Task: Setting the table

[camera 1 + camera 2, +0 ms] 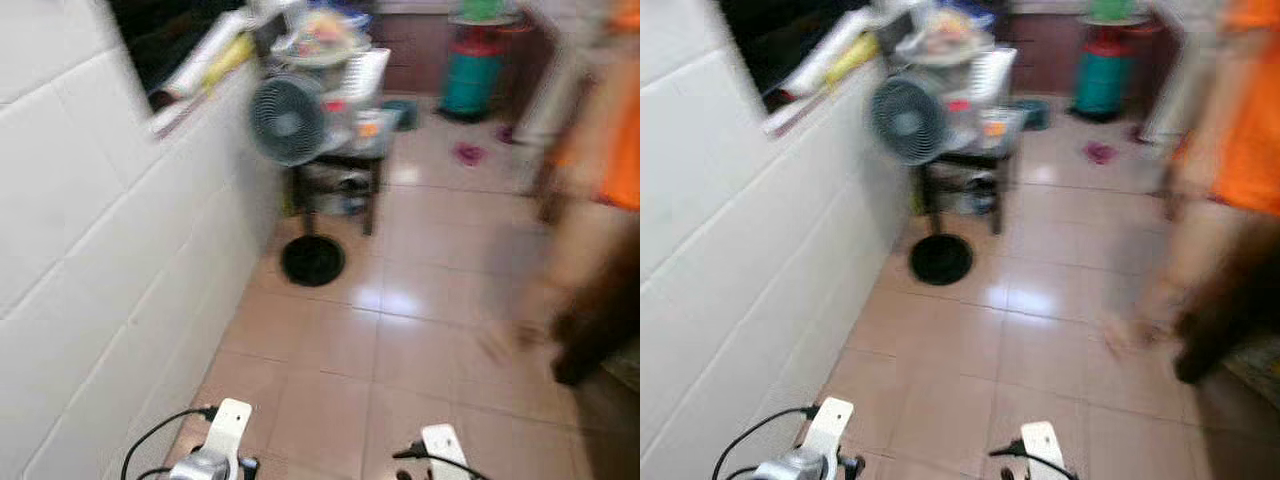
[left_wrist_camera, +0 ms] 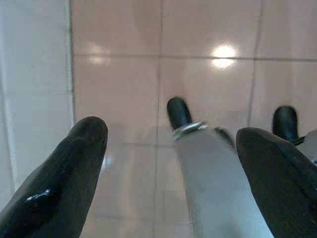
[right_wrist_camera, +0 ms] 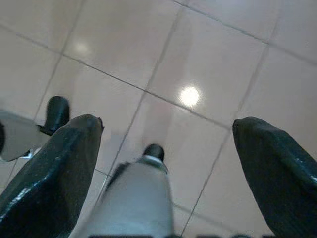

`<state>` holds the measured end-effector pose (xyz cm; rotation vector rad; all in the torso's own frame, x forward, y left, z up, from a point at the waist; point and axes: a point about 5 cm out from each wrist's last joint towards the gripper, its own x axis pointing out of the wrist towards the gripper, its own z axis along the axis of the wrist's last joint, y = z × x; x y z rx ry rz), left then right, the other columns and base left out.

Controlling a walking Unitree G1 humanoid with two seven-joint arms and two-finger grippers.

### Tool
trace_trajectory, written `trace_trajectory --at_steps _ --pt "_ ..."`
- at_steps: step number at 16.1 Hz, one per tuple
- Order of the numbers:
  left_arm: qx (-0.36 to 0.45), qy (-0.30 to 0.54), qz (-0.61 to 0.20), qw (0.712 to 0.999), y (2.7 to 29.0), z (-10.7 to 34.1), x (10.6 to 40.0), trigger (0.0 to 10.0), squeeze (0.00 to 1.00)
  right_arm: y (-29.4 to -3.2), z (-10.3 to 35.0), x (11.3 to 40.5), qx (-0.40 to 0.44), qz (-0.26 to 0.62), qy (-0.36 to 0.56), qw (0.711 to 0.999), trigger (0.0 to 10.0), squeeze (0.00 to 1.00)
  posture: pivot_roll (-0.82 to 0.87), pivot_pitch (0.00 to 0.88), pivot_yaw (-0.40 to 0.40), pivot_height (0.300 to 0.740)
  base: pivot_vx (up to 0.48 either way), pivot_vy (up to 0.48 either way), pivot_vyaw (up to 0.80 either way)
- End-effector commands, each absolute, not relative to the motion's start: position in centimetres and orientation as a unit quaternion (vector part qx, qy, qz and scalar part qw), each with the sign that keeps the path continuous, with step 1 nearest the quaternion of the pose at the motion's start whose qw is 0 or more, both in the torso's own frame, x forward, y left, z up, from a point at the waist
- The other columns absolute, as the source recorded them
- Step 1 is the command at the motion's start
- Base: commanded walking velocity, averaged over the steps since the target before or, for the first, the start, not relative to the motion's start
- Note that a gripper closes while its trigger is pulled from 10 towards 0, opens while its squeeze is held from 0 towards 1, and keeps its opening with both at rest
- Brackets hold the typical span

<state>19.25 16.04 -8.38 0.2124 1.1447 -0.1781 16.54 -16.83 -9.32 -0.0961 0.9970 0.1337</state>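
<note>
Both head views are blurred. My left gripper hangs low over the pinkish tiled floor, its two black fingers spread wide with nothing between them. My right gripper is open too, empty, over the same floor. My silver legs and black feet lie below the fingers. The tops of my left arm and right arm sit at the bottom edge of the left eye view. I can make out no tableware.
A white tiled wall runs close along my left. Ahead stands a cluttered dark stand with a grey fan and a black round base on the floor. A person in orange stands at the right. A green canister is at the back.
</note>
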Motion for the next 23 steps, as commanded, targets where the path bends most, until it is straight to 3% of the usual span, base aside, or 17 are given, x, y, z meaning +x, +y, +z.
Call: trace_trajectory --at_steps 1,5,9,17,23 --pt "0.105 0.541 -0.089 0.83 16.1 -8.4 19.3 10.0 0.0 -17.0 -9.3 16.6 -0.047 0.067 0.473 0.877 10.0 0.0 -0.13 0.0 0.05 0.74 0.0 0.0 0.78" --pt "0.101 0.542 -0.087 0.83 16.2 -8.4 19.2 10.0 0.0 -16.9 -9.2 16.7 -0.048 0.07 0.47 0.879 10.0 0.0 -0.13 0.0 0.049 0.74 0.0 0.0 0.63" --pt "0.043 0.536 -0.06 0.841 15.8 -8.5 19.0 10.0 0.0 -17.0 -9.0 17.0 -0.024 0.056 0.462 0.885 10.0 0.0 -0.13 0.0 0.033 0.74 0.0 0.0 0.0" --pt "0.034 0.519 -0.052 0.853 14.9 -8.5 19.2 10.0 0.0 -18.2 -8.6 17.8 -0.068 0.079 0.466 0.879 10.0 0.0 -0.12 0.0 -0.055 0.74 0.0 0.0 0.0" --pt "0.022 0.521 -0.051 0.852 14.4 -8.6 18.9 10.0 0.0 -18.7 -8.6 17.6 -0.082 0.084 0.468 0.876 10.0 0.0 -0.13 0.0 -0.075 0.74 0.0 0.0 0.0"
